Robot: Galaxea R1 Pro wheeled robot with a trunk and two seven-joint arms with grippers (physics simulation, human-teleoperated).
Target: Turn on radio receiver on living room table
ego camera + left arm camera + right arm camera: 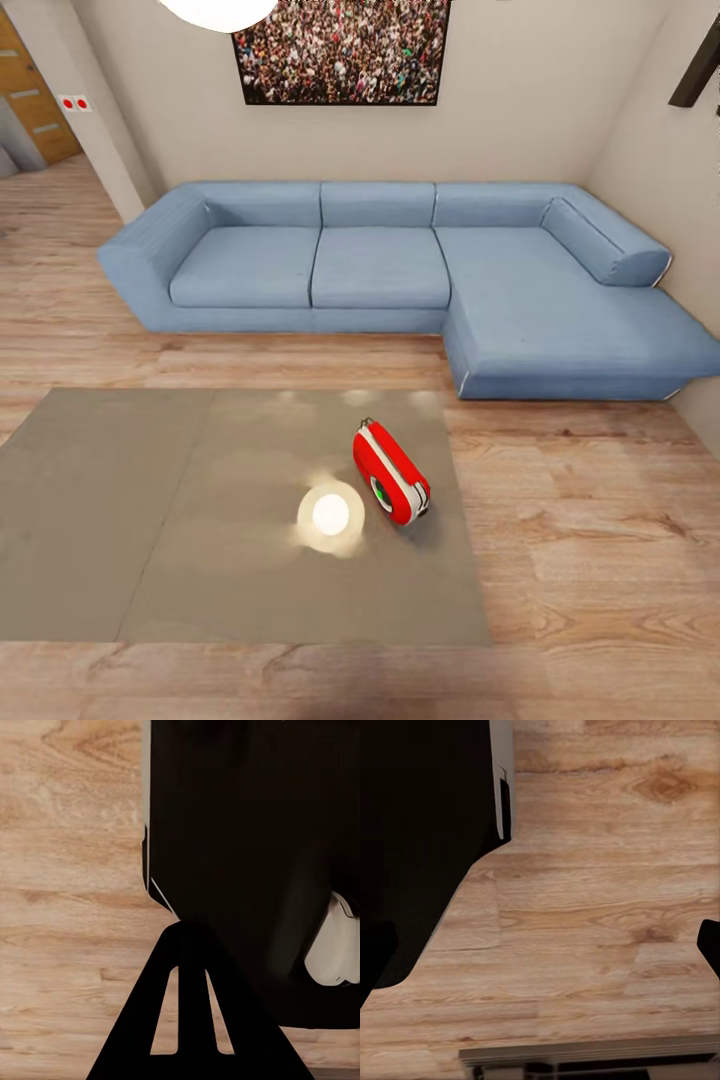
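The small red radio receiver (390,472) with its white trim band stands on the low grey-taupe table (150,520), near the table's right edge, its round dial turned toward the table's front left. Behind the table is the living room's blue L-shaped sofa (400,270). In the left wrist view my left gripper (191,928) is shut, its dark fingers meeting in a point over the wood floor. In the right wrist view my right gripper (542,952) is open, with one fingertip (710,945) at the frame's edge and bare floor between the fingers. Both grippers are far from the radio.
A bright lamp reflection (331,514) glares on the tabletop just left of the radio. A crowd picture (340,50) hangs above the sofa. Light wood floor (590,560) runs around the table. A doorway (30,90) opens at the far left. My dark body (247,832) fills part of both wrist views.
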